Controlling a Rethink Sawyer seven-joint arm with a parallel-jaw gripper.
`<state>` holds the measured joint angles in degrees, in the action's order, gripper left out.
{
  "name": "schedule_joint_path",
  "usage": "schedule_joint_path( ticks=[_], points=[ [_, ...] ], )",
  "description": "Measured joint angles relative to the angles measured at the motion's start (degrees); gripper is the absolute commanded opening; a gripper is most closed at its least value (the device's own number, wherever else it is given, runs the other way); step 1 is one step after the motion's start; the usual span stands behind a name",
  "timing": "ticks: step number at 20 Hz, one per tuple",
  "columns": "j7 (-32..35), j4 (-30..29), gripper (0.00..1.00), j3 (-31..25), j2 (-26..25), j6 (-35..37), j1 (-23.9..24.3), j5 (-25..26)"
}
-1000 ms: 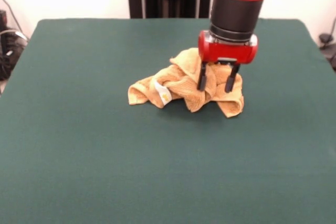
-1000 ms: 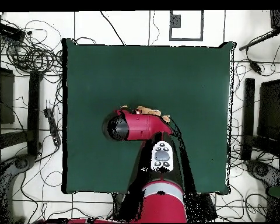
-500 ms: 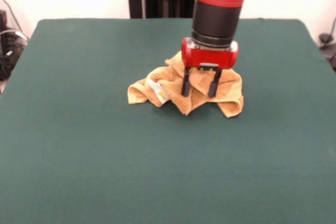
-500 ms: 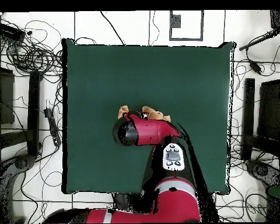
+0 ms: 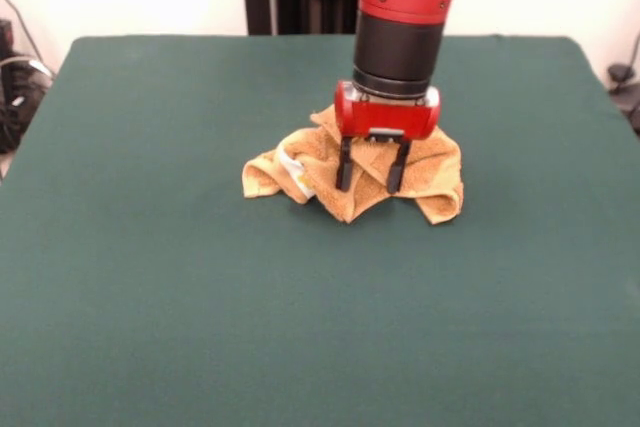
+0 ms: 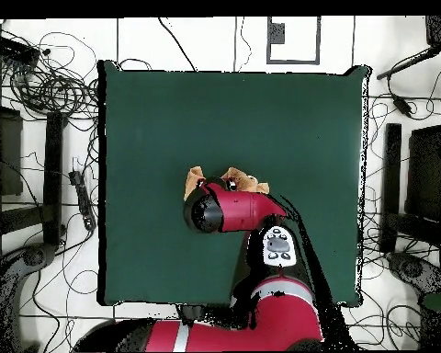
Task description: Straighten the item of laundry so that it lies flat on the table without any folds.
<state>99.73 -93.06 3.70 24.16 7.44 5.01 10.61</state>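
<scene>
The towel [image 5: 370, 172] lies crumpled in a heap near the middle of the tabletop [image 5: 200, 327], with several folds stacked and a white tag [image 5: 294, 165] showing on its left side. The gripper [image 5: 371, 182] hangs over the heap, pointing straight down. Its two fingers [image 5: 344, 165] stand apart, open, with nothing held; the tips reach the upper folds at the front of the pile. From overhead the arm [image 6: 233, 210] covers most of the towel; only its far edge shows.

Risks from this position:
- Closing here is likely to pinch several layers at once. Lifting would then carry the whole bundle and leave the folds in place.
- A grasp on a mid-pile ridge, not a corner, gives no edge to pull out flat.
- Descending too far could press the fingers into the tabletop through the cloth.
- A shallow pinch on loose terry may slip during a pull.
</scene>
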Motion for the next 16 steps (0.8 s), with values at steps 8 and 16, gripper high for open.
schedule_joint_path(
  ticks=[8, 16],
  points=[
    [0.0, 0.01, 1.0, 0.0, 0.01, 0.0, -0.23, 0.01],
    [0.0, -0.15, 1.0, 0.0, 1.14, 0.92, -1.47, 0.02]
  ],
)
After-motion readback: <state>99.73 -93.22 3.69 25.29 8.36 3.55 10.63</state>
